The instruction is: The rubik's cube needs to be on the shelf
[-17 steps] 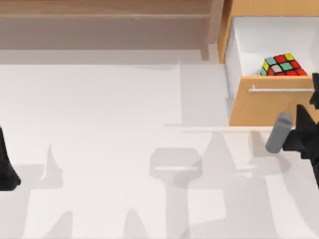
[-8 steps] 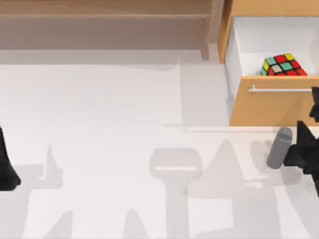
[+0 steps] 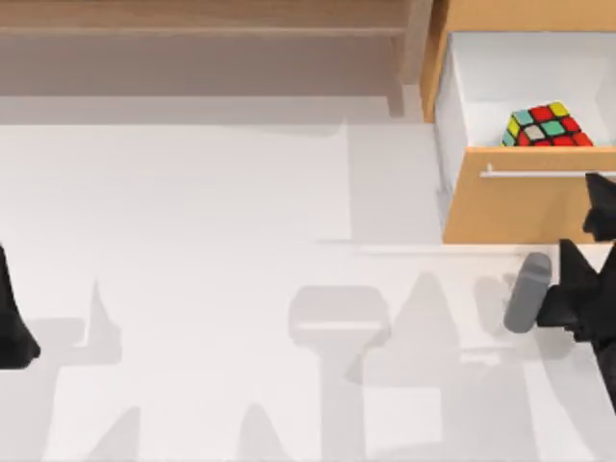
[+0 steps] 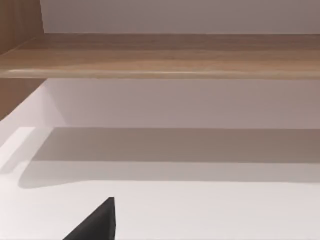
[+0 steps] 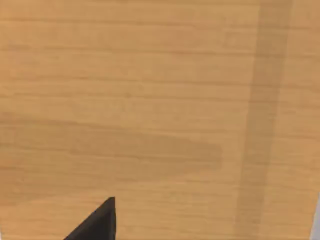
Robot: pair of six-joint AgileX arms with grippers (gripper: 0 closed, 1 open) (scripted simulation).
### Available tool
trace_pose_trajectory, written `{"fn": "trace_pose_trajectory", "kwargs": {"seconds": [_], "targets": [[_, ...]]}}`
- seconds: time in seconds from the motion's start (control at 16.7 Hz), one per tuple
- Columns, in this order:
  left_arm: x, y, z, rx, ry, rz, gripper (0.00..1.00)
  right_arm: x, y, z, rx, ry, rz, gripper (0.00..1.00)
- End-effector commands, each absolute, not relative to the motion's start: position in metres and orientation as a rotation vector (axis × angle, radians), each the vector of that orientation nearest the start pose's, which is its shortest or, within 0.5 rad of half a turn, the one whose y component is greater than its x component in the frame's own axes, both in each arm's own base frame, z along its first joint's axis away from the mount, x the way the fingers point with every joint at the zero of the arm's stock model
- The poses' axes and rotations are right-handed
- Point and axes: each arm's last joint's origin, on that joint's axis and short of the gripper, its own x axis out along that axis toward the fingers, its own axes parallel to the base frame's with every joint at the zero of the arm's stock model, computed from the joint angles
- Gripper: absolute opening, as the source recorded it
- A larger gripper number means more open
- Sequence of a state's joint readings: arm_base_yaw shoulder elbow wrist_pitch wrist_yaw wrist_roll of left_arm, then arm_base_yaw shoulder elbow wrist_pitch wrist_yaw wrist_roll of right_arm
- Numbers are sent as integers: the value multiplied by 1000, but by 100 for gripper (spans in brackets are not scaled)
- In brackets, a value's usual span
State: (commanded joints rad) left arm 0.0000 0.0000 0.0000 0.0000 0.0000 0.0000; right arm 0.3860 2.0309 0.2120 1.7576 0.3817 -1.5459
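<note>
The right end effector [image 3: 592,252] is seen at the right edge of the top view, just in front of the orange-wood drawer front [image 3: 525,207], below the thin metal handle [image 3: 539,173]. Whether its fingers are open or closed cannot be told. A grey cylindrical part of the right arm [image 3: 526,292] is seen beside it, over the white surface [image 3: 221,250]. In the right wrist view, one dark fingertip [image 5: 97,222] is shown close against the orange wood panel [image 5: 150,100].

The drawer is seen pulled open, its white interior [image 3: 500,77] exposed. The rubik's cube [image 3: 547,125] is found inside it, near the front wall, just behind the handle, with red, green, yellow and teal stickers turned upward. It is touched by neither end effector.

The shelf [image 3: 202,24] is seen along the far edge of the surface, to the left of the drawer, with a grey recess [image 3: 192,65] beneath the board and an upright wooden post [image 3: 412,53] at its right end, beside the drawer. The cube is well apart from the shelf board.

The left end effector [image 3: 12,322] is parked at the left edge of the top view, over the surface; its grip state cannot be told either. In the left wrist view, a dark fingertip [image 4: 97,225] is shown above the surface, facing the shelf board [image 4: 165,57].
</note>
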Motion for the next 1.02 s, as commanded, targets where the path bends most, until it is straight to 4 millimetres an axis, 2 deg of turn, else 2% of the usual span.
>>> {"fn": "trace_pose_trajectory", "kwargs": {"seconds": [0.24,0.6,0.84,1.02], "targets": [[106,-1,160,0,0,0,100,222,114,82,-1547,-91,157,100],[106,-1,160,0,0,0,100,229,185,88,-1457,-160,401,100],[106,-1,160,0,0,0,100,248,232,100,-1395,-60,566,100],[106,-1,160,0,0,0,100,272,257,117,-1345,95,654,100]]}}
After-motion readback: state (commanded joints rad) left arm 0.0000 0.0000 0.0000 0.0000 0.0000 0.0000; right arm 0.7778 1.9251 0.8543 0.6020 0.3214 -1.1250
